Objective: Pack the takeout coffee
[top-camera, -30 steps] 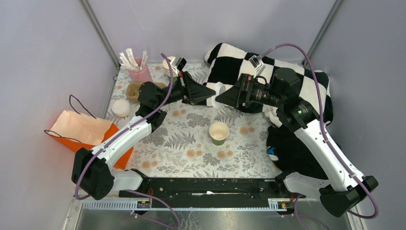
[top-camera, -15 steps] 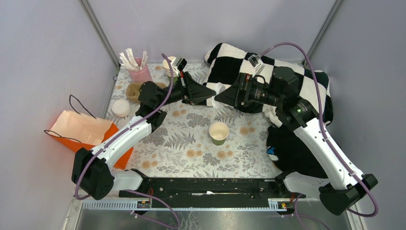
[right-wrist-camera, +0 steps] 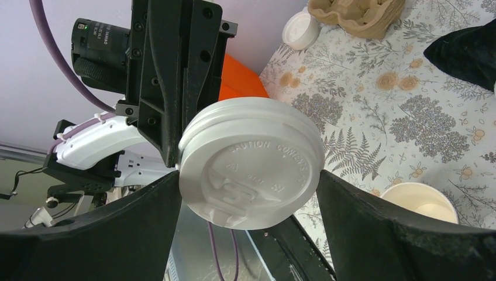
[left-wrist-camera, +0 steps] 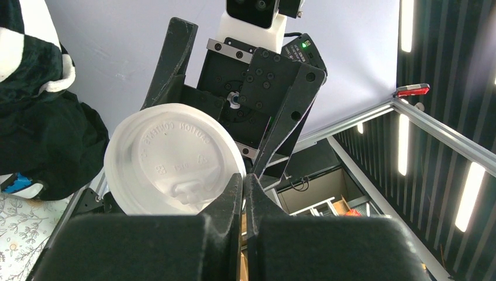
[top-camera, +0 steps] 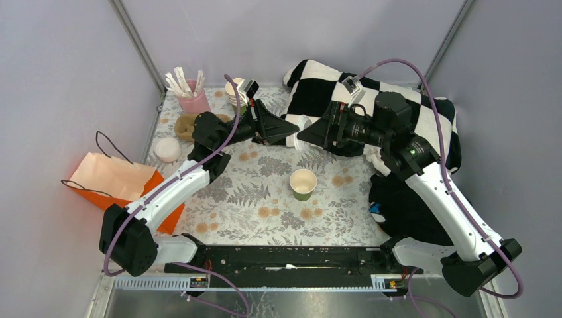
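Observation:
A small green paper cup (top-camera: 303, 183) stands open on the table with no lid on it; its rim also shows in the right wrist view (right-wrist-camera: 421, 202). No lidded cup shows in any view. My two grippers meet in the air behind the cup. My left gripper (top-camera: 289, 137) (left-wrist-camera: 244, 178) is shut on the rim of a white plastic lid (left-wrist-camera: 169, 158). My right gripper (top-camera: 303, 136) (right-wrist-camera: 248, 181) faces it, with one finger against each side of the white lid (right-wrist-camera: 251, 155). The lid looks like two stacked together.
An orange paper bag (top-camera: 116, 182) lies at the left edge. A loose white lid (top-camera: 167, 149), a cardboard cup carrier (top-camera: 189, 124), a pink holder of stirrers (top-camera: 193, 98) and a stack of cups (top-camera: 234, 91) stand at the back left. A checkered cloth (top-camera: 371, 93) lies at the back right.
The right arm has edged very slightly left. Both grippers stay at the lid; the cup has not moved.

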Controlling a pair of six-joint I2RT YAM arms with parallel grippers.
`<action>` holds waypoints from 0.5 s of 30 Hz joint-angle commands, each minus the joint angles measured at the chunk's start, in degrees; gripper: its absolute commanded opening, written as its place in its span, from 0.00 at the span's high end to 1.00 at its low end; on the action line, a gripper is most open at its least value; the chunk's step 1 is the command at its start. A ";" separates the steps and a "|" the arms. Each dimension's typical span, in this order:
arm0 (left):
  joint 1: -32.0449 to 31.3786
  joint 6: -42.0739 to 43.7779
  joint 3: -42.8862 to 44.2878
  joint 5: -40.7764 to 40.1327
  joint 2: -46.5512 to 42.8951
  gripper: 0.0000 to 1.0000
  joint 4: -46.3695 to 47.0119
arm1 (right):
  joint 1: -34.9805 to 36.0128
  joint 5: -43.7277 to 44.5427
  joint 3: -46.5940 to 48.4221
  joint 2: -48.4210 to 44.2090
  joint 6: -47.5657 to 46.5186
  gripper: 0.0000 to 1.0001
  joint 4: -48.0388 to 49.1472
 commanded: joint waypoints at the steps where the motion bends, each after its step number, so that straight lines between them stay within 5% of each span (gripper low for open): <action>1: 0.04 1.04 1.87 0.24 -0.12 1.00 2.11 | 0.65 0.78 2.17 -0.39 -0.83 0.11 1.26; 9: 0.05 2.96 1.63 -0.29 -1.11 0.99 -0.56 | 0.68 1.41 1.69 -0.41 -0.37 0.13 1.14; 15: 0.14 4.80 1.17 -0.25 -2.03 0.83 -2.89 | 0.65 2.06 1.47 -0.20 -0.08 0.14 1.01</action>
